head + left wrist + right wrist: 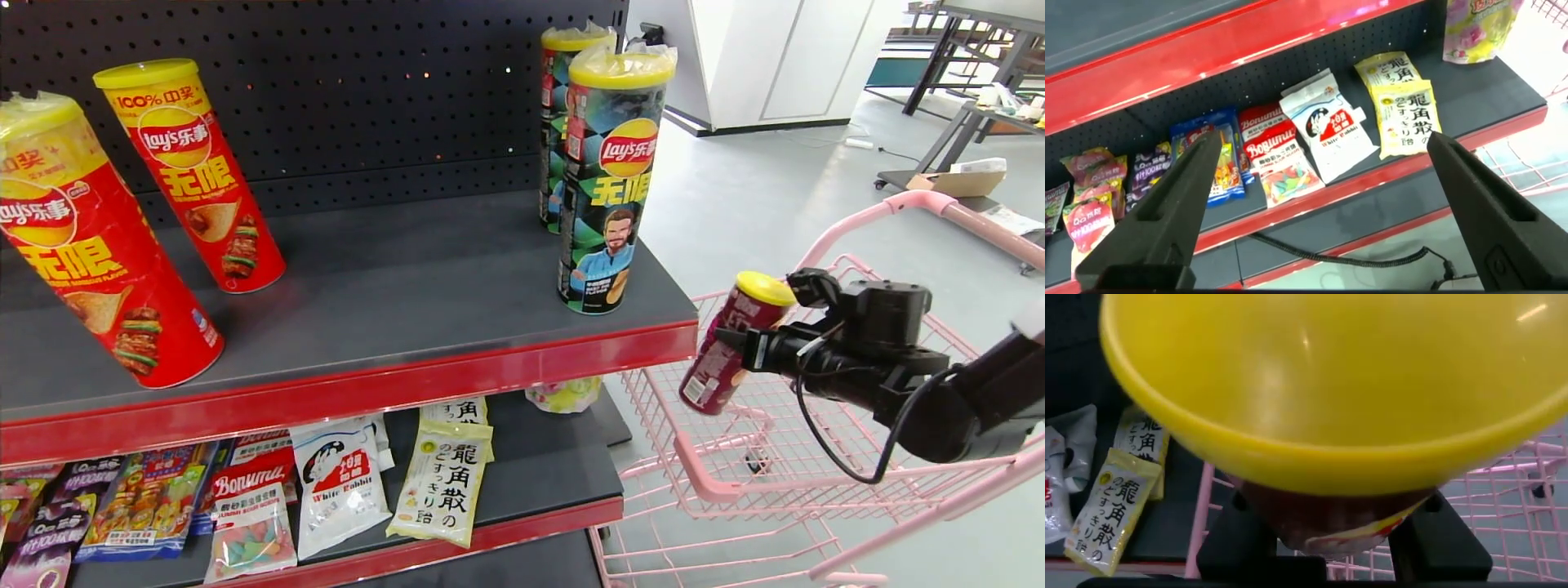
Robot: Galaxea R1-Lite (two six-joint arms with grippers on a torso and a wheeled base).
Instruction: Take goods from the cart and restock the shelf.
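Right tool (739,347) pinched on the mid-body of a maroon can (712,376), yellow lid (765,287) uppermost, body tilted. Held right of the green can (608,180), past the end of the shelf (392,278) and over the cart (898,204). Left tool (1323,137) spread wide and holding nothing, lower than the green can, facing the tier of snack bags (1404,114).

Open board left of the green can, as far as the two red cans (196,171). Second green can (555,122) just behind the first.

Hazards, as judged from this pose:
1. Collision with the green can on the way in. Straight path from the cart to the open board crossing it. Tall, narrow and near the front edge, so likely to topple or fall.
2. Base of the maroon can catching the red lip (367,392) below the green can, if brought in too low.
3. Release while tilted: probable tipping, then rolling toward the edge.
4. Smooth round wall in a two-sided pinch: possible slipping or swivelling during the swing.
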